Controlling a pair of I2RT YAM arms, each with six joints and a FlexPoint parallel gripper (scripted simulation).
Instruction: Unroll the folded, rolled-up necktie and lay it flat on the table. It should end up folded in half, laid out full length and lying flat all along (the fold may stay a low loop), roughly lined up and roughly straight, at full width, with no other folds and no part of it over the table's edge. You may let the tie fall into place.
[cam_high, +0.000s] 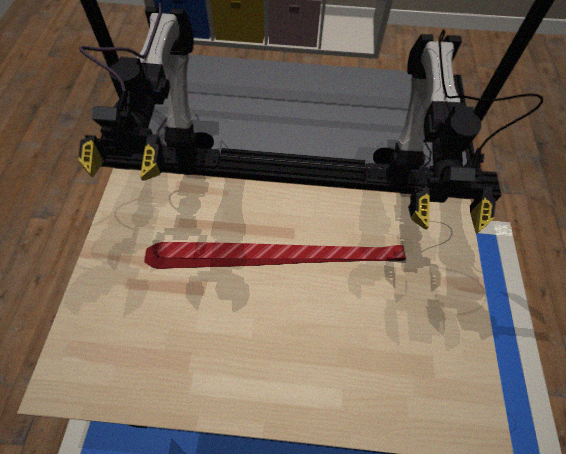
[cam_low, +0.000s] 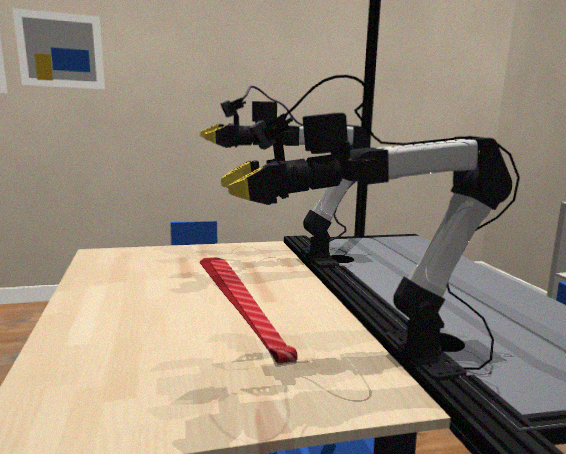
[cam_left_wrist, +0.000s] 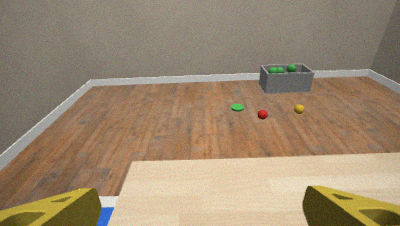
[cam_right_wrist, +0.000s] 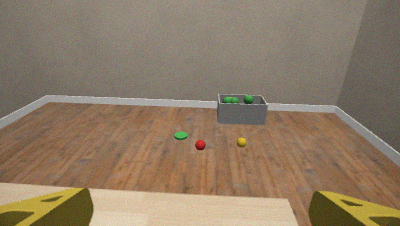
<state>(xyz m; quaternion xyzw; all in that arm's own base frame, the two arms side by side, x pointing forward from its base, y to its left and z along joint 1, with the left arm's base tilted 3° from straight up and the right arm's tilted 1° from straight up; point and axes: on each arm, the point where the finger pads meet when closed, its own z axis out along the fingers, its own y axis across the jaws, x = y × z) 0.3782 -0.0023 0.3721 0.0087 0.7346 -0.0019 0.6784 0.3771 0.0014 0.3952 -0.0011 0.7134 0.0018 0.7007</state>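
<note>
Ahead of the left pincer (cam_high: 452, 228) (cam_low: 227, 185) (cam_left_wrist: 201, 205), well beyond it and toward its right, a grey bin (cam_left_wrist: 286, 83) (cam_right_wrist: 242, 114) is set near the wall, with green balls (cam_left_wrist: 291, 67) (cam_right_wrist: 248, 99) held inside. Between pincer and bin, a green disc (cam_left_wrist: 237, 107) (cam_right_wrist: 180, 135), a red ball (cam_left_wrist: 262, 114) (cam_right_wrist: 200, 145) and a yellow ball (cam_left_wrist: 299, 109) (cam_right_wrist: 241, 142) are spread across the wooden floor (cam_high: 30, 280) (cam_left_wrist: 165, 125) (cam_right_wrist: 125, 150). Behind both pincers, blue (cam_high: 187, 22), yellow (cam_high: 237, 20) and mauve boxes (cam_high: 295, 22) are housed in a shelf unit (cam_high: 345, 50). To the left pincer's left, a white-bordered blue mat (cam_high: 500, 300) (cam_left_wrist: 105, 216) is seen.
</note>
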